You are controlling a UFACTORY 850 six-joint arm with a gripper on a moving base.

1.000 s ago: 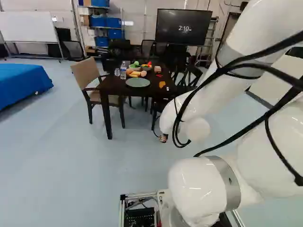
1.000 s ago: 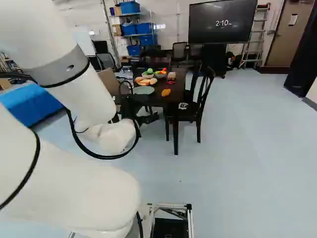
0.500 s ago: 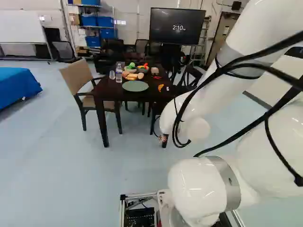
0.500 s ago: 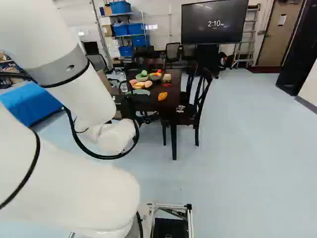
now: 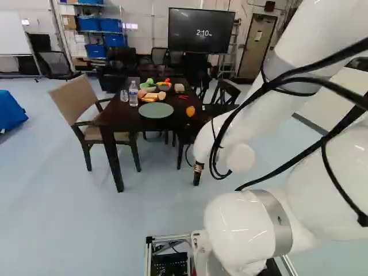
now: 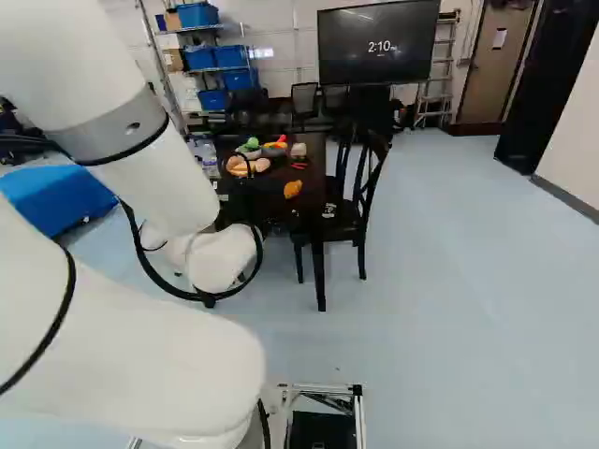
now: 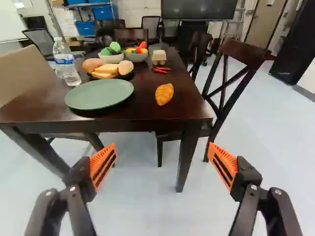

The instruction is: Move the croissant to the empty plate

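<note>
From where I'm standing, the job is only at its approach: the croissant (image 7: 164, 94) is still lying on the dark table (image 7: 142, 109), close to its near right corner, and nobody could call any of the moving done. The plate (image 7: 100, 94) is sitting to its left, by the near edge, bare and waiting, with a bottle (image 7: 67, 64) standing just beyond its left side. Bread (image 7: 106, 71) is lying past the plate, and some red peppers (image 7: 161, 70) are lying farther off than the croissant. The white arm (image 6: 168, 178) is reaching toward all this, but the gripper (image 7: 162, 150) is hanging short of the table, its fingers standing wide apart and holding nothing. So everything that counts is remaining: getting to the croissant, closing on it, lifting it, carrying it left and setting it down. I'm judging that the gripper is needing no more height first, since its fingers are already riding above the table's near edge.
</note>
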